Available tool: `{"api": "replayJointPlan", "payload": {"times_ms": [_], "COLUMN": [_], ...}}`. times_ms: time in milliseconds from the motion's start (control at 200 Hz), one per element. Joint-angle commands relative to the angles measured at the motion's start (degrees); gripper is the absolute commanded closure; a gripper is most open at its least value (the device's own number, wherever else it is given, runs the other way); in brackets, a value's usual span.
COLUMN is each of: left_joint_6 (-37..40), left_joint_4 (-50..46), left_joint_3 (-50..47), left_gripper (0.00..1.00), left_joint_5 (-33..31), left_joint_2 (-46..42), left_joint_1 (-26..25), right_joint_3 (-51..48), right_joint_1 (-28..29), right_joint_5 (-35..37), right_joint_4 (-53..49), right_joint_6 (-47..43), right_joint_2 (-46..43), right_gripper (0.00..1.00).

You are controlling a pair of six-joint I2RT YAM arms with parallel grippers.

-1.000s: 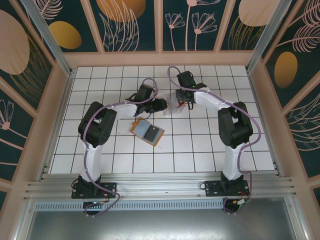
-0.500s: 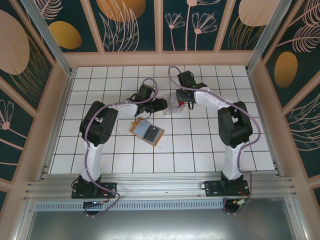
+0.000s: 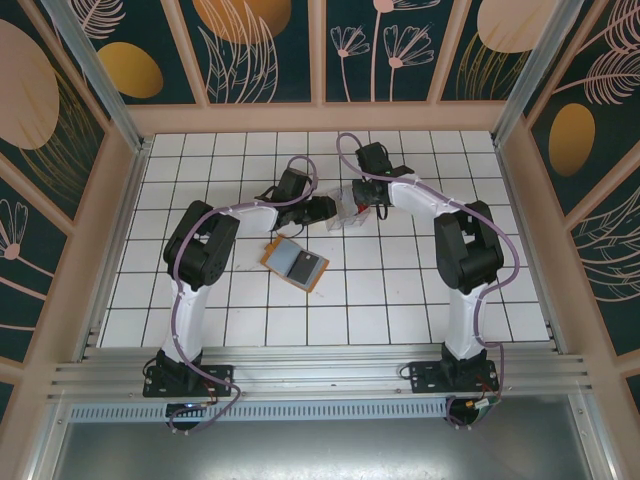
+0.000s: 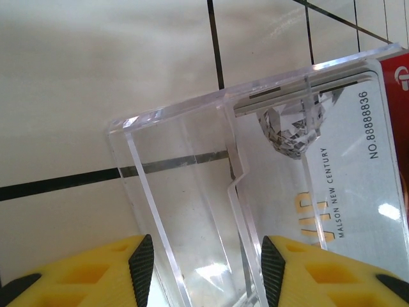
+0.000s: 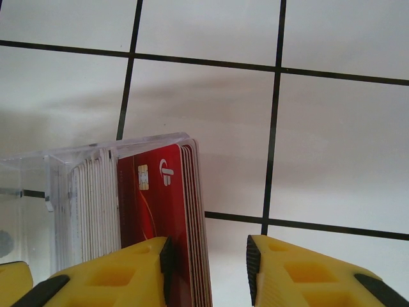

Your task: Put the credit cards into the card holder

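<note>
Jaws of the right gripper (image 5: 208,256) stand spread around the outermost red plastic credit cards (image 5: 156,211), stacked upright in a clear acrylic case (image 4: 185,185). The left gripper (image 4: 201,256) straddles that case; I cannot tell whether it clamps. The orange-tan folding card holder (image 3: 295,265) lies open on the white tiled surface (image 5: 339,147) near the left arm.

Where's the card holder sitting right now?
In the top view the card holder lies open on the tiled table, left of centre, just nearer the arm bases than the left tool and apart from the clear case.
</note>
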Motion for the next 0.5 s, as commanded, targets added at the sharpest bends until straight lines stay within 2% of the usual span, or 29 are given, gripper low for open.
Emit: {"api": "replayJointPlan", "payload": {"times_ms": [0, 495], "left_joint_6": [-0.2, -0.6], "left_joint_4": [0.3, 0.6], "left_joint_3": [-1.7, -2.3], "left_gripper": [0.50, 0.50], "left_joint_5": [0.2, 0.1], "left_joint_2": [1.1, 1.2], "left_joint_1": [-0.1, 0.0], "right_joint_3": [1.0, 0.6], "right_joint_1": [-1.4, -1.4], "right_joint_5": [1.2, 0.9], "right_joint_4": [-1.9, -1.9], "right_joint_6": [0.2, 0.0], "right_joint_2": [0.9, -2.0], "right_gripper": [0.62, 0.70]}}
